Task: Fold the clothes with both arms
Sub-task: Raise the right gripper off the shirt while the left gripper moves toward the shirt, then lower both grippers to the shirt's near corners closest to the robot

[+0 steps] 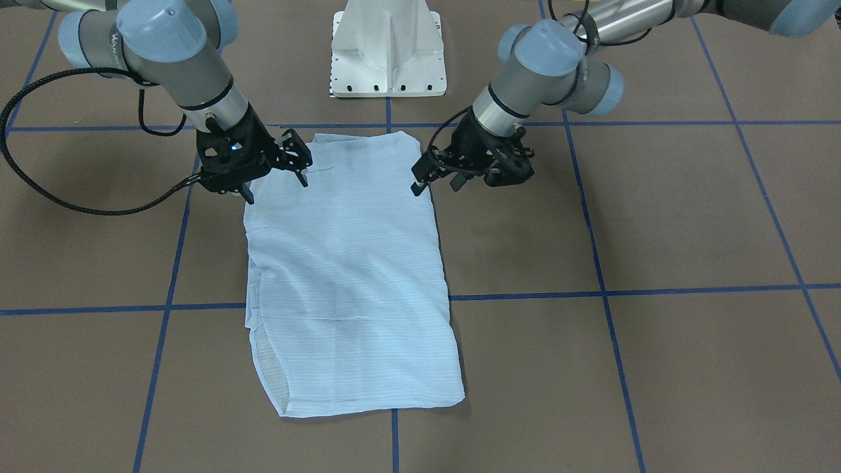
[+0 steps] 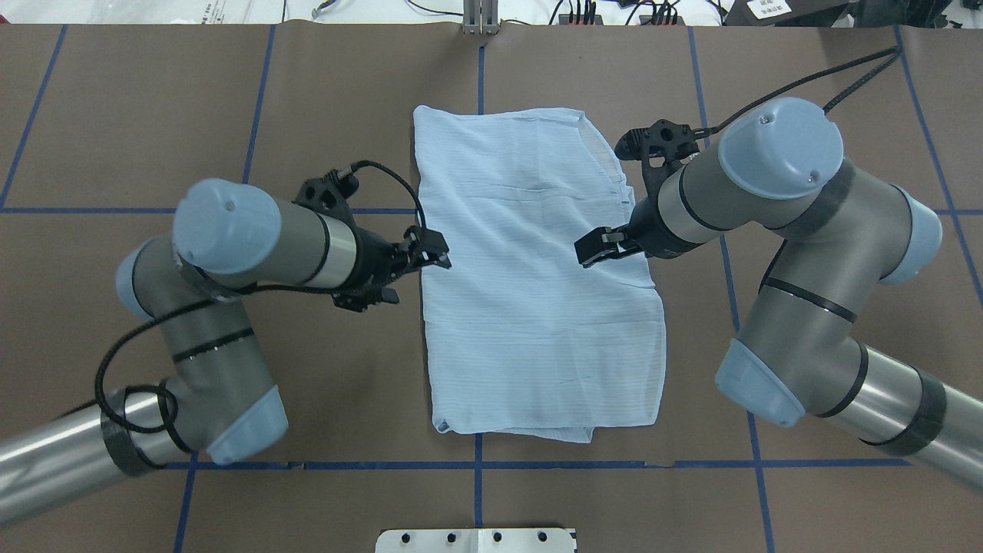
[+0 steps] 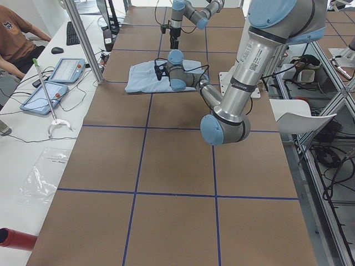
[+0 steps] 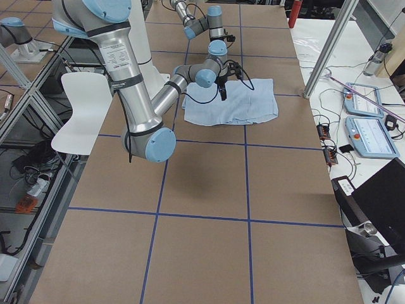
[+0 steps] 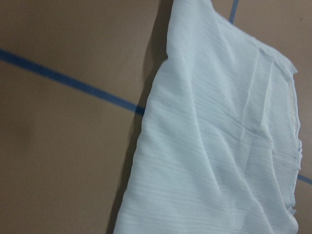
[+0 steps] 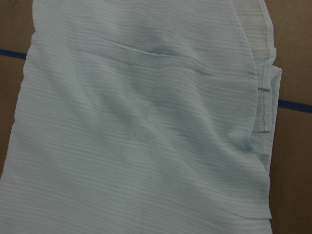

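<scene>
Here, shirt (image 2: pixel 537 307) flat on table (image 2: pixel 230 100), left jaws and right jaws apart at its sides, pedestal (image 1: pixel 387 52) nearby.

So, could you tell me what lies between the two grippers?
Only the light blue shirt, lying flat on the table; the front-facing view shows it spanning from the left gripper to the right gripper.

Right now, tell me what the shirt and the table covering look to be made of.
Shirt: thin woven cloth, probably cotton or a blend. It is matte, finely striped and softly creased, with under-layers showing faintly through at one edge. Table covering: brown paper or card sheet by its look, matte and flat; which one I cannot tell. Blue lines: likely tape.
</scene>
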{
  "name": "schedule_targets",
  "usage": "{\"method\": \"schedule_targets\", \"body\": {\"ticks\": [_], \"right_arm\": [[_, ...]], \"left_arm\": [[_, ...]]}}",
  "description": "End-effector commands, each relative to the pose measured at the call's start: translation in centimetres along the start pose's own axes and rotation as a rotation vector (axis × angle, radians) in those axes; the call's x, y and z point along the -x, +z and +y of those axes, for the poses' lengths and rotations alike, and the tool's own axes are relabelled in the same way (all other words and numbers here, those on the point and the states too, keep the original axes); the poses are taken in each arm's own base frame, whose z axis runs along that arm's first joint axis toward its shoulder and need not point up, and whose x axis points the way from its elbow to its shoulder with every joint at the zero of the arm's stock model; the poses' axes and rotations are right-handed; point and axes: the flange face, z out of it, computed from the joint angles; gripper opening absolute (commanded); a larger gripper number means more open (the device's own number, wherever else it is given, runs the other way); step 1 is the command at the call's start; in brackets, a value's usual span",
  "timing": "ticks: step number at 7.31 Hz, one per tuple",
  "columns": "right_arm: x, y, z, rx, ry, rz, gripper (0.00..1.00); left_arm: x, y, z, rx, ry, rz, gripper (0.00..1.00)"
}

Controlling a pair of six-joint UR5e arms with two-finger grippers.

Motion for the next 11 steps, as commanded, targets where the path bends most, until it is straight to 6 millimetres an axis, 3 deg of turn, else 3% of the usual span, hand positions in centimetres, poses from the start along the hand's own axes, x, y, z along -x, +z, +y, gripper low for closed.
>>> {"method": "schedule_targets", "body": {"ticks": [1,3,5,7,11], "right_arm": [[-0.5,-0.1,0.6,0.015,0.038,-0.004,1.00],[-0.8,0.0,0.7,0.015,0.040,-0.001,1.00],[-0.7,0.0,0.6,0.015,0.041,-0.001,1.00],[-0.8,0.0,0.7,0.016,0.042,0.001,1.00],[-0.9,0.1,0.6,0.016,0.042,0.003,1.00]], "left_arm": [[0.2,4.1,9.0,0.006,0.007,-0.122,0.94],[0.5,5.1,10.8,0.005,0.015,-0.181,0.87],[1.3,5.9,10.5,-0.030,0.022,-0.248,0.87],[1.7,6.8,12.0,-0.012,0.032,-0.261,0.85],[2.1,7.3,12.4,-0.006,0.035,-0.273,0.61]]}}
